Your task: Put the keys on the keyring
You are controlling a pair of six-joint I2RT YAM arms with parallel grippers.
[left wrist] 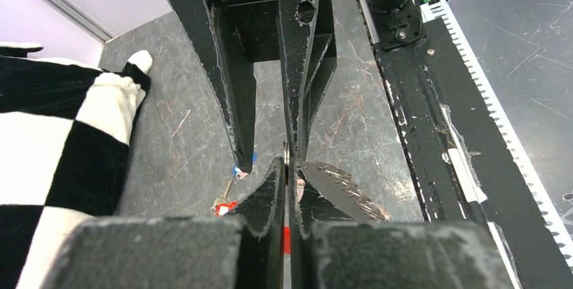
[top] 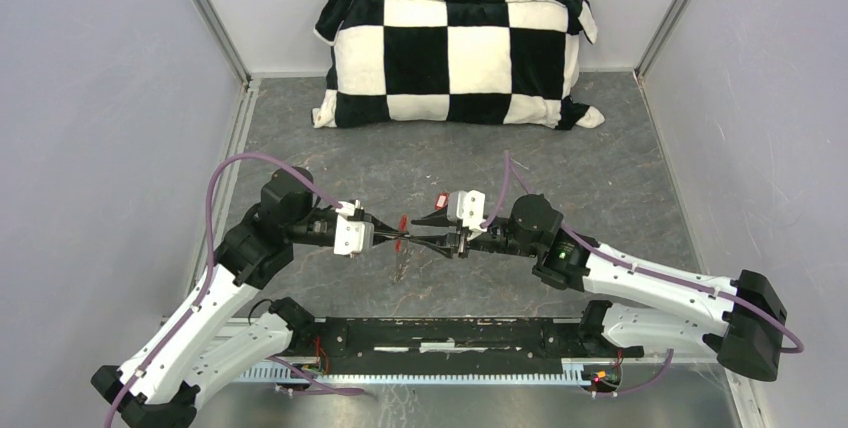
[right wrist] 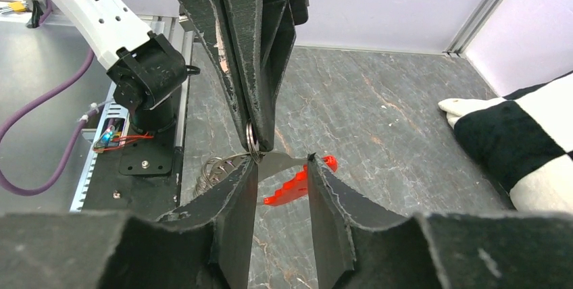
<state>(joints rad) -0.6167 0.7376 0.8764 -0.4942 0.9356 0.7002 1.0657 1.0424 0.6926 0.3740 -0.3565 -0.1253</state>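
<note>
- My left gripper (right wrist: 255, 147) is clamped tight on the keyring (right wrist: 251, 139), holding it upright and edge-on to the opposite hand.
- My right gripper (right wrist: 284, 161) meets it tip to tip, jaws apart and clamped on nothing I can make out.
- One key (right wrist: 278, 163), with its red tag (right wrist: 295, 186), lies straight ahead of the right fingertips. Its blade runs crosswise to them, one end at the keyring.
- It seems just beyond those tips rather than between them, though depth is poor here.
- The other keys (top: 400, 266) hang below both hands.
- The right gripper is nearer that key, so by my reckoning it must bring the blade in line with the keyring.
</note>
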